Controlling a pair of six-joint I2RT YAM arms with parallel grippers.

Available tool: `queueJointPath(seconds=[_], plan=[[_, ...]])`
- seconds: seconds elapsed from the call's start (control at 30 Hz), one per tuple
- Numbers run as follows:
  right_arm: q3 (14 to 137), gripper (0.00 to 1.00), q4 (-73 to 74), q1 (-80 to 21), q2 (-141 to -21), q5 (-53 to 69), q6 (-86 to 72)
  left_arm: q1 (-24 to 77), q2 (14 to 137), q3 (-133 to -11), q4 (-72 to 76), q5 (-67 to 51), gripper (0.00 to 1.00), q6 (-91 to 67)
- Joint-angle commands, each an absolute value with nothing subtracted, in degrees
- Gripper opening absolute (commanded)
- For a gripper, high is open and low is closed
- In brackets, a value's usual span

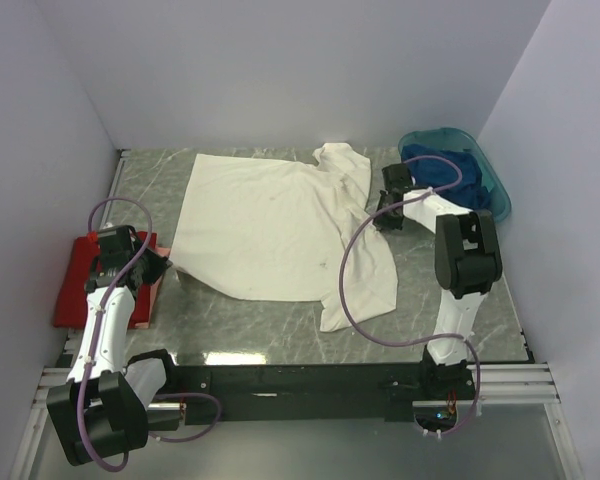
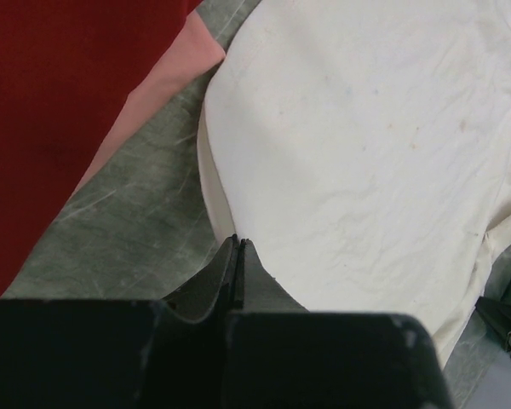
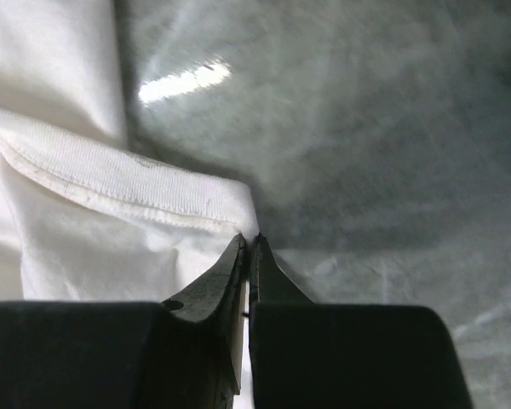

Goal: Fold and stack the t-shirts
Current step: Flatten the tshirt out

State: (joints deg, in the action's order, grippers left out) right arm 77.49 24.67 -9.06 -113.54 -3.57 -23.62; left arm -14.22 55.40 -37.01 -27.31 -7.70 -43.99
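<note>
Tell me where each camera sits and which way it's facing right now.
Top external: above and behind the robot, looking down on the table; left arm and right arm show.
Left wrist: looks forward past the left gripper at the cream t-shirt and red t-shirt.
Right wrist: looks down past the right gripper at the cream t-shirt's hem.
Shared: both wrist views show the cream t-shirt pinched in shut jaws.

The red t-shirt (image 2: 60, 111) runs off the edge left of the left gripper (image 2: 238, 245); left of the right gripper (image 3: 249, 243) the cream-white t-shirt (image 3: 94, 247) is likewise cut off
</note>
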Motion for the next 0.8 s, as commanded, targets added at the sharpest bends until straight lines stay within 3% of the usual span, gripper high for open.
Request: queueJointPath(seconds=[0.0, 0.37, 0.77], plan=[[72.36, 0.0, 24.09, -7.12, -105.74, -5.89, -27.15, -14.5, 54.67, -38.94, -26.54, -7.03, 0.0, -43.24], [52.76, 0.0, 19.6, -1.58, -89.14, -4.66, -32.16, -14.41, 55.02, -38.58, -26.54, -6.77, 0.0, -44.03], [44.4, 0.0, 20.13, 1.58, -83.77, -6.15, -34.36, -14.41, 52.56, -38.14, -27.95, -5.54, 0.0, -45.7]])
